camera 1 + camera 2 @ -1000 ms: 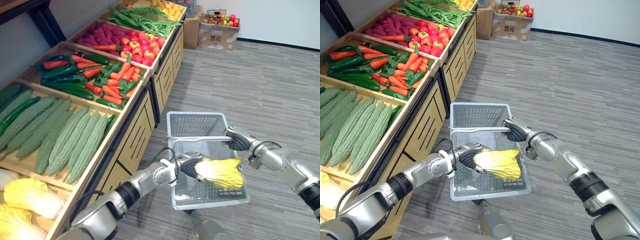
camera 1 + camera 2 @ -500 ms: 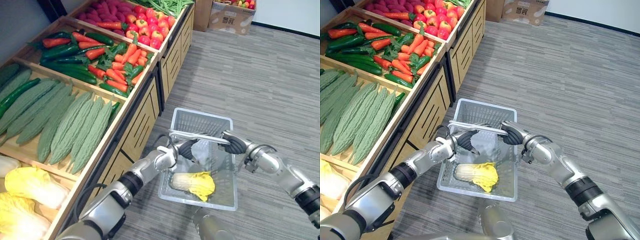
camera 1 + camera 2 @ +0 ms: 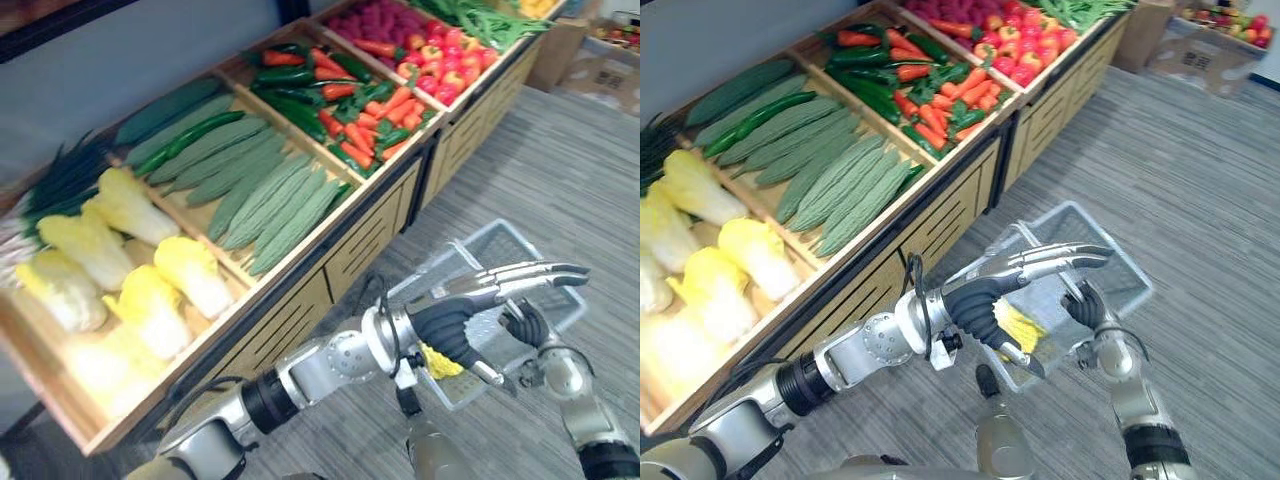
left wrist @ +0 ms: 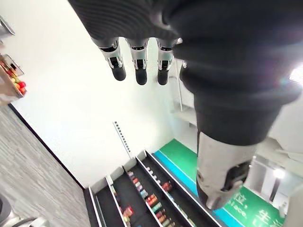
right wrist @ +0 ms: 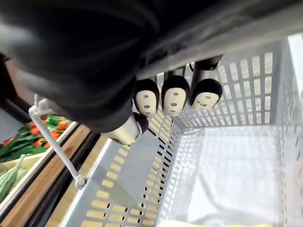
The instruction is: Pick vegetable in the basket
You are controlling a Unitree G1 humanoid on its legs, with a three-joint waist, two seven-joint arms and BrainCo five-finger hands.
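Observation:
A grey mesh basket hangs over the floor beside the produce stand. My right hand is shut on its handle, fingers curled round the bar. A yellow Chinese cabbage lies inside the basket, mostly hidden behind my left hand. My left hand is lifted above and in front of the basket, open and empty, with its fingers straight and pointing away over the rim.
The wooden stand runs along my left. It holds Chinese cabbages, bitter gourds, cucumbers, carrots and peppers, and red fruit. A cardboard box stands at the far wall. Grey plank floor lies to the right.
My left hand let go of the cabbage, which now lies in the basket, and has risen out of it with straight fingers. The camera swung left towards the cabbages.

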